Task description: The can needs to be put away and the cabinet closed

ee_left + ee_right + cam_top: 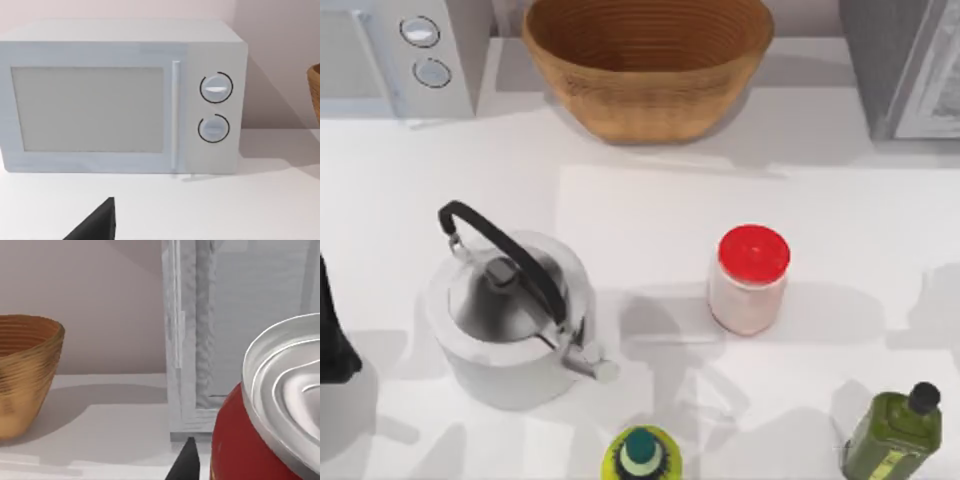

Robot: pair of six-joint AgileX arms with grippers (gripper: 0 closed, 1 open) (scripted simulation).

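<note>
The can (260, 440) is being carried in the right gripper, apparently clenched on it though the fingers cannot be told, just before the cabinet (240, 330), so its doorframe is being given clearance.

The can (250, 440) looms close, near the cabinet (195, 340), with a woven basket (25, 375) well apart.

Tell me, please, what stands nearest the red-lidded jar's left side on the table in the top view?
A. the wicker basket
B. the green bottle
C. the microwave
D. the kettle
D: in the top view the kettle stands directly left of the red-lidded jar, while the wicker basket and microwave sit at the back and the green bottle stands front right.
</note>
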